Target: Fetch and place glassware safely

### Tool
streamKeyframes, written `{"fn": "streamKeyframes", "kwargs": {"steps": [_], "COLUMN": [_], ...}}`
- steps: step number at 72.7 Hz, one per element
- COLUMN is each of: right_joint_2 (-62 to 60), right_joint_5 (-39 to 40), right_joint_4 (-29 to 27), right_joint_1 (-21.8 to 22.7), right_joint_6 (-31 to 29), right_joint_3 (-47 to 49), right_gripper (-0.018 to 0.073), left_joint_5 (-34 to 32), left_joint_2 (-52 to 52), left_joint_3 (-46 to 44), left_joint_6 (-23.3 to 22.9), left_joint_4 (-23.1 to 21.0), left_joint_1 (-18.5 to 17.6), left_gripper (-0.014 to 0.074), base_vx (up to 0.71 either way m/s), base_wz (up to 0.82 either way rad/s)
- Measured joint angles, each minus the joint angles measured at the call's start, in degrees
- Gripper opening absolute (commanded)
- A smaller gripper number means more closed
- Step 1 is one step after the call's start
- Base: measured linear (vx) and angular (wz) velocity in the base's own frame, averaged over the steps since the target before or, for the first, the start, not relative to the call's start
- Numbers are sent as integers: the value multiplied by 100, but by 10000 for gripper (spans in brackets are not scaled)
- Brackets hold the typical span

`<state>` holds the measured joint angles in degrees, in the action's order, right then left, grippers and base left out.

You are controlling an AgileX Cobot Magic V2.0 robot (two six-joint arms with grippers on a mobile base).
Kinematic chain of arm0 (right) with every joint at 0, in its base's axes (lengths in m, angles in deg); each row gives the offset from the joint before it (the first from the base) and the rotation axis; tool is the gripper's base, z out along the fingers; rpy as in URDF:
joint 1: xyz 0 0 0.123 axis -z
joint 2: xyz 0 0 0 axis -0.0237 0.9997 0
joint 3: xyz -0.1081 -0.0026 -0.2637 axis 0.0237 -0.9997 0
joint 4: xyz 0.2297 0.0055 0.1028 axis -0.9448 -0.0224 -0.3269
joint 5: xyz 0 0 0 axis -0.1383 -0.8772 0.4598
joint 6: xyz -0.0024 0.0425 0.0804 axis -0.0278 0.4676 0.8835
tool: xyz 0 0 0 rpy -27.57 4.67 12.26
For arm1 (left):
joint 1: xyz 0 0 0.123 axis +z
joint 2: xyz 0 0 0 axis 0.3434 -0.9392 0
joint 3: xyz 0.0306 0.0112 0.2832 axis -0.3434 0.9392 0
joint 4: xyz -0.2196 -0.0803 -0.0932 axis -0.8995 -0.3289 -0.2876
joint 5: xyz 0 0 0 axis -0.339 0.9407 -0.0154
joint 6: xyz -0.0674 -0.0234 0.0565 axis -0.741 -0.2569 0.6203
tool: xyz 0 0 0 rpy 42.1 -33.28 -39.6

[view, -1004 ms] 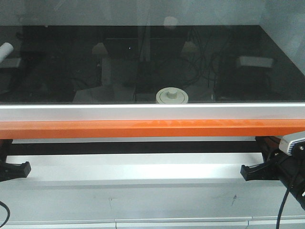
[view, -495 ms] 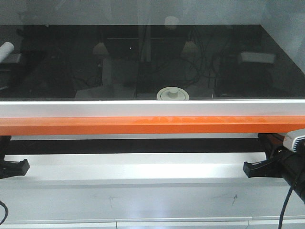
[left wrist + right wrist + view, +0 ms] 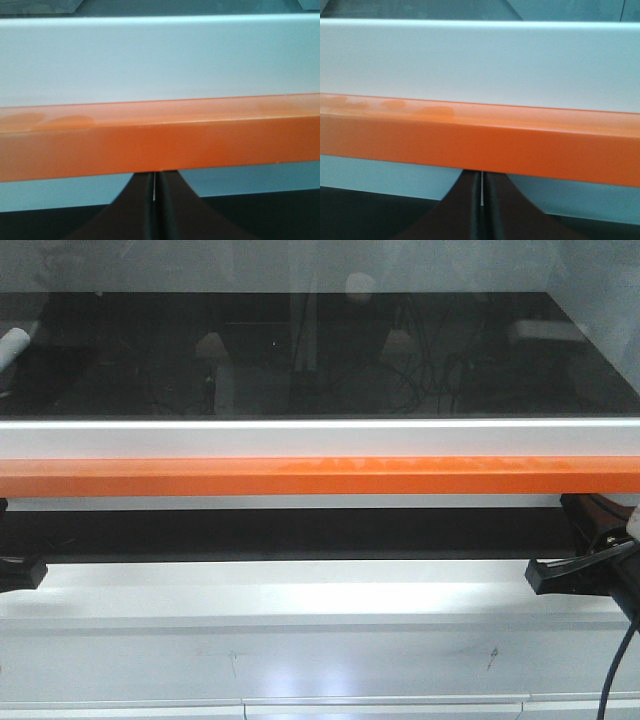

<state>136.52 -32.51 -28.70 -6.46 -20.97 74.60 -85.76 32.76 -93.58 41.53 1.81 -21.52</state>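
Our left pincer [image 3: 155,186] and right pincer [image 3: 481,186] are closed on nothing, tips under the orange bar [image 3: 320,476] of the glass window [image 3: 320,350]. We see no jar; fetching and placing both lie ahead, we judge.

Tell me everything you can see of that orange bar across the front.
The orange bar is a long, straight, glossy box-shaped rail, seemingly painted metal, level across the whole front view, directly under a silver-white frame strip. Faint smudges mark its top face. The shut left hand and right hand sit just under its lower edge; contact is unclear.
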Motion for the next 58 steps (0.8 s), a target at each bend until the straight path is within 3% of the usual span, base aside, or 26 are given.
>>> {"fn": "streamKeyframes", "kwargs": {"steps": [18,46,58], "right_joint_2": [-528,-1525,-2169], "right_joint_5": [-671,-874,-1683], "right_joint_4": [-1,-41,-41], "right_joint_1": [0,0,0], "right_joint_6": [0,104,318], "right_joint_3": [340,719,681], "right_gripper": [20,20,20], "left_joint_5": [687,736,1664], "left_joint_2": [496,1452,2106], "left_joint_3": [-364,-595,-608], "left_joint_6": [0,0,-5], "left_joint_4": [12,-7,-13], "left_joint_1": [0,0,-55], "left_gripper": [-7,-7,-7], "base_vx": [0,0,0], "base_wz": [0,0,0]}}
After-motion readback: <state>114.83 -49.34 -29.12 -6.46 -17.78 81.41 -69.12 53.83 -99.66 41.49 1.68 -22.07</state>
